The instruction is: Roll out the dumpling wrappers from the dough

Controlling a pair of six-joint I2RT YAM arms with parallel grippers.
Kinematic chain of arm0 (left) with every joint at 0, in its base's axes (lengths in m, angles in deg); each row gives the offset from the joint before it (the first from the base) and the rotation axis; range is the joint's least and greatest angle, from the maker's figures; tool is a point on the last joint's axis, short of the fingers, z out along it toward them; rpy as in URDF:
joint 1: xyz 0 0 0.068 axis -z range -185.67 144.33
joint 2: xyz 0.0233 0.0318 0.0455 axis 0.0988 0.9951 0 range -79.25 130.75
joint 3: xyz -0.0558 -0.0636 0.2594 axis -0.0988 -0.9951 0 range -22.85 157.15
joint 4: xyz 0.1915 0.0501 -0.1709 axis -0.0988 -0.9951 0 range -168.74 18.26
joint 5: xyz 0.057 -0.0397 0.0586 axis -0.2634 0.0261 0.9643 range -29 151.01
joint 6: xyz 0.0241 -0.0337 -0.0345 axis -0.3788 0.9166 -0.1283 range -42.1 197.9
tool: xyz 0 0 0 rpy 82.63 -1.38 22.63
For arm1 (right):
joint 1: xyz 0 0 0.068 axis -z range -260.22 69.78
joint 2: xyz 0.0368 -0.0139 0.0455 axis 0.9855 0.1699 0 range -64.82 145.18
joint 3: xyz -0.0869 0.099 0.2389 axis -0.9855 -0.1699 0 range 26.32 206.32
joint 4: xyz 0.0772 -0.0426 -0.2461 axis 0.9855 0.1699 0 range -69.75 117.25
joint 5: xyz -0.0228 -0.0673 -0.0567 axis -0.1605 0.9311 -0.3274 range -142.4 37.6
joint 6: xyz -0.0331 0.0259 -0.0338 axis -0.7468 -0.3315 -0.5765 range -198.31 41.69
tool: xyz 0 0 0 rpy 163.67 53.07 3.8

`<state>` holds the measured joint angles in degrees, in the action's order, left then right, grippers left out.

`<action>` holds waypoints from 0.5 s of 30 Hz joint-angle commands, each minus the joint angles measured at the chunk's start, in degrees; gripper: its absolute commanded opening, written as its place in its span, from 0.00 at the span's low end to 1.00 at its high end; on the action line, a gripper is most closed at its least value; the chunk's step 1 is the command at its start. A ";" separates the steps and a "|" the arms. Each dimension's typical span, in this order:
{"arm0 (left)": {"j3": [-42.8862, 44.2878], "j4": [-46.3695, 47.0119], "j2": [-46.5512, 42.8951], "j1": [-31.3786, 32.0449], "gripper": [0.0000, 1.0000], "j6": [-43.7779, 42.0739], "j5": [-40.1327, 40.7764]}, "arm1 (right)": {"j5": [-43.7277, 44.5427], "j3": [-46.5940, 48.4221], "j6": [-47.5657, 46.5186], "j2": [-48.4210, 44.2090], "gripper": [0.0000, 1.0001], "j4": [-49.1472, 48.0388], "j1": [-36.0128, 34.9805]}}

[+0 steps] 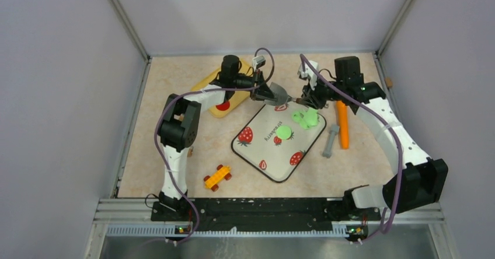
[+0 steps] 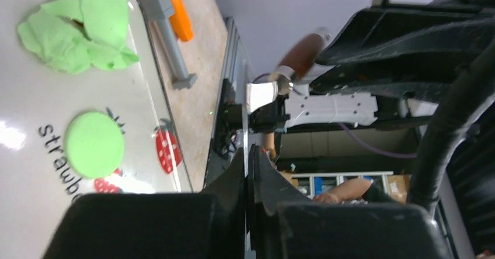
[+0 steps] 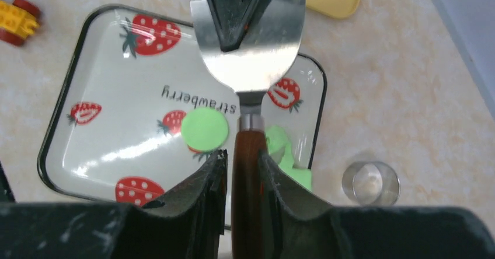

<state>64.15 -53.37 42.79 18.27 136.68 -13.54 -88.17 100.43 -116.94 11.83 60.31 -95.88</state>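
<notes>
Pinching the scraper (image 3: 251,60) blade, L gripper (image 2: 249,152) jaws sit near-shut; R gripper (image 3: 242,158) jaws clamp its wooden handle.

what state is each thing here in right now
spatula: held at both ends, above the tray's edge
left gripper: shut on the spatula blade
right gripper: shut on the spatula handle
dough: ragged crumpled lump on the tray
dumpling wrapper: flat round disc on the tray
orange stick: lying beside the tray
</notes>
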 commanded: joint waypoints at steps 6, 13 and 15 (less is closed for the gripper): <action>-6.51 21.32 -1.45 -2.43 0.00 12.49 -1.08 | -1.14 -2.40 37.82 -0.59 0.73 -14.97 6.80; -7.85 24.91 -1.72 -3.27 0.00 14.77 -0.90 | -14.61 -6.87 59.21 4.56 0.78 -15.49 15.19; -7.88 23.78 -1.65 -3.30 0.00 14.18 -0.56 | -19.95 -9.51 64.22 5.65 0.78 -18.16 15.44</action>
<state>56.26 -34.58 42.97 14.87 149.97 -13.49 -96.08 94.64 -67.46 15.28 45.90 -80.71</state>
